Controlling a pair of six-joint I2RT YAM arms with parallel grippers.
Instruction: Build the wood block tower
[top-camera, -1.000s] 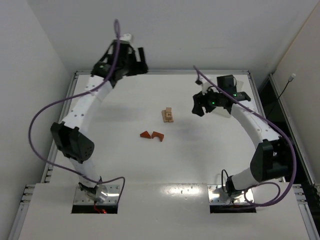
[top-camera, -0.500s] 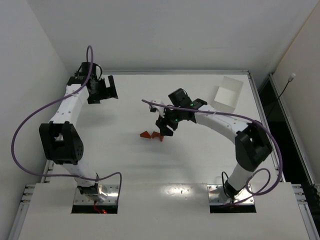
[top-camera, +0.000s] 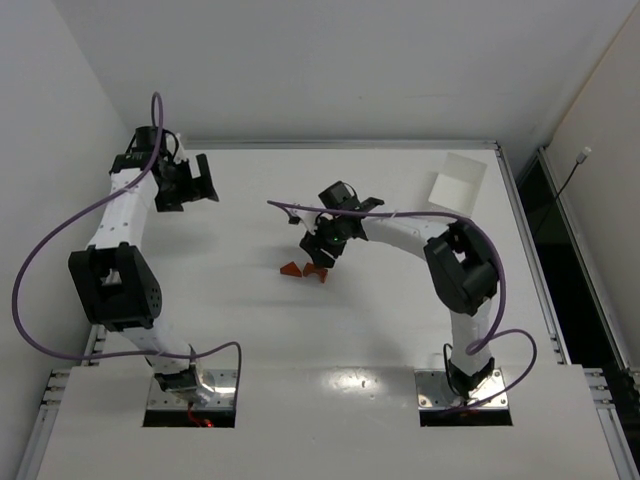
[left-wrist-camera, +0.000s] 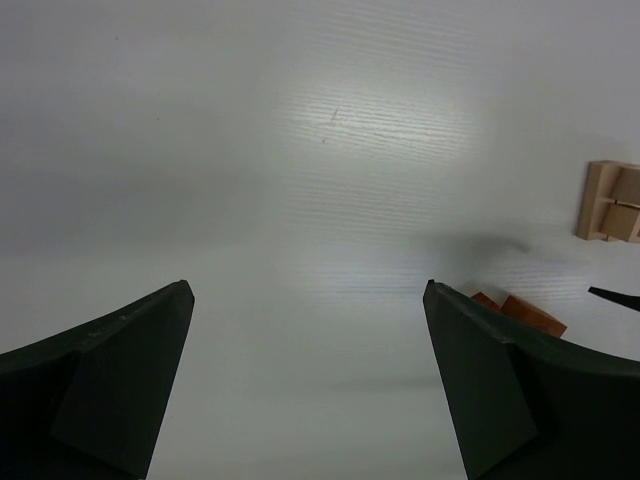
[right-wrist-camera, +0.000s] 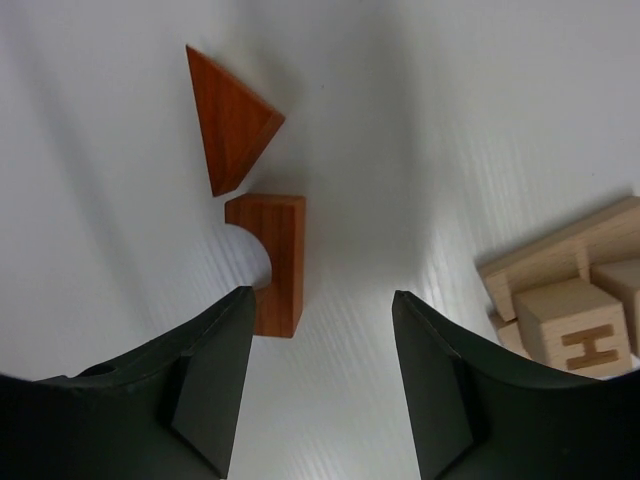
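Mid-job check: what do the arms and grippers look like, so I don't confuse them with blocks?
The left arm and right arm have white link shells with black joint housings. A purple cable loops along each. The left gripper and right gripper are black, with broad, wedge-shaped fingers.

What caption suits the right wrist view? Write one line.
Open right tool near an orange arch block, orange wedge beyond it, pale blocks at right.

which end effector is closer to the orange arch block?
Right. The right end effector is right over the orange arch block, which lies just ahead of its open jaws. The left end effector is far off toward the left rear, open.
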